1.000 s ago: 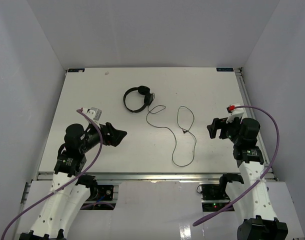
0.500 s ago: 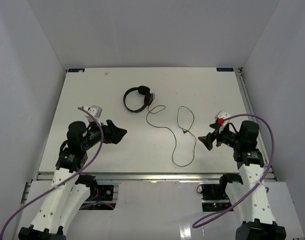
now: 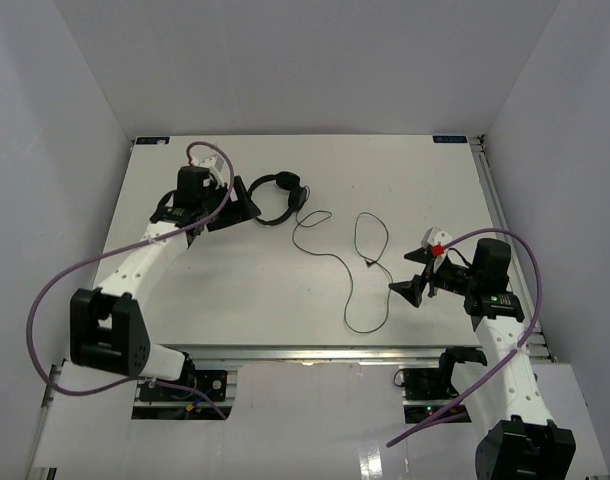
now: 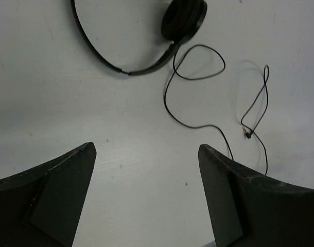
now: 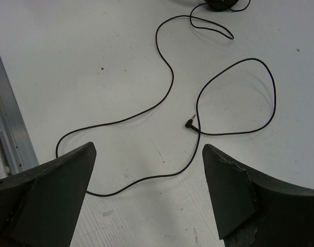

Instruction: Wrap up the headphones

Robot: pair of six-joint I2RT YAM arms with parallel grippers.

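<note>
The black headphones (image 3: 275,199) lie flat at the far middle of the white table (image 3: 435,180). Their thin cord (image 3: 348,295) trails toward the near right in loose loops and ends in a plug (image 3: 370,262). My left gripper (image 3: 243,201) is open just left of the headband (image 4: 95,49), with bare table between its fingers; one ear cup (image 4: 184,19) shows ahead. My right gripper (image 3: 409,287) is open beside the cord's near loop. In the right wrist view the cord (image 5: 146,177) crosses between the fingers, with the plug (image 5: 189,123) just ahead.
White walls close in the table on three sides. A metal rail (image 5: 7,128) runs along the near edge. Purple cables (image 3: 60,280) hang off both arms.
My left arm has swung from the near left out to the far middle, up to the headphones. My right gripper has moved left toward the cord's near loop.
</note>
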